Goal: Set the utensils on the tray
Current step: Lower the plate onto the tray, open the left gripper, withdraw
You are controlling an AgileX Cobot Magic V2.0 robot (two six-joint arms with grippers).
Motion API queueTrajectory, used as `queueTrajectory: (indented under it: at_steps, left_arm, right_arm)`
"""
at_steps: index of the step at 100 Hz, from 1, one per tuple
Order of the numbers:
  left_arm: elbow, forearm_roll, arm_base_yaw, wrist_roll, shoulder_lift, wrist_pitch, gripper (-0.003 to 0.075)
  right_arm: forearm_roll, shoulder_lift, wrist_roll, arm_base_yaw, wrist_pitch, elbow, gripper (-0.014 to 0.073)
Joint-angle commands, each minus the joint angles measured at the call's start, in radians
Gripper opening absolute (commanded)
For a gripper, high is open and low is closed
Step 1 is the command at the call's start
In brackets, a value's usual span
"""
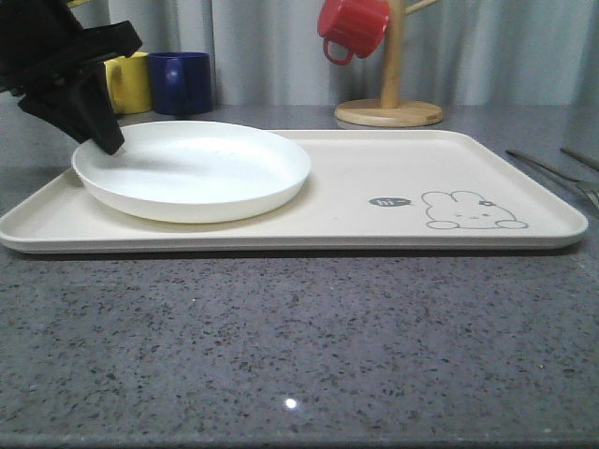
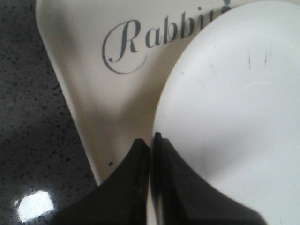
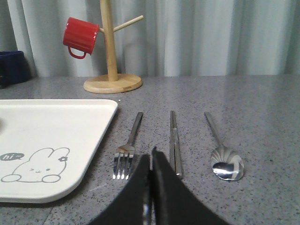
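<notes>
The round white plate (image 1: 192, 168) lies on the left half of the cream tray (image 1: 374, 168), by the "Rabbit" script. My left gripper (image 1: 105, 140) is at the plate's far left rim. In the left wrist view its jaws (image 2: 151, 140) are pinched on the thin edge of the plate (image 2: 234, 117), one finger over the plate and one over the tray (image 2: 93, 93). On the table right of the tray lie the fork (image 3: 129, 150), the chopsticks (image 3: 174, 140) and the spoon (image 3: 225, 164), side by side. My right gripper (image 3: 151, 157) is held level, shut and empty, well above the table and short of the utensils.
A wooden mug stand (image 1: 391, 94) with a red mug (image 1: 353, 28) stands behind the tray. A yellow mug (image 1: 129, 82) and a navy mug (image 1: 181, 82) sit at the back left. Speckled grey tabletop lies in front of the tray.
</notes>
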Motion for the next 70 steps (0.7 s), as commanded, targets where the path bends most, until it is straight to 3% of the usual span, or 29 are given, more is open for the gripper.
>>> queueTrajectory:
  at_steps: [1, 22, 29, 70]
  left_arm:
    - [-0.032, -0.036, -0.009, 0.000, -0.045, -0.034, 0.0011]
    - [-0.032, -0.036, -0.009, 0.002, -0.045, -0.036, 0.0243]
    - [-0.032, -0.036, -0.009, 0.002, -0.045, -0.044, 0.0287]
    - [0.029, -0.028, -0.006, 0.005, -0.191, -0.253, 0.0293]
  right_arm:
    - [-0.001, -0.021, -0.008, -0.005, -0.087, 0.003, -0.0069]
    - [-0.001, -0.021, -0.008, -0.005, -0.087, 0.003, -0.0069]
    - [-0.001, -0.021, -0.008, -0.005, -0.087, 0.003, -0.0069]
    - [-0.001, -0.021, -0.008, -0.005, -0.087, 0.003, -0.0069]
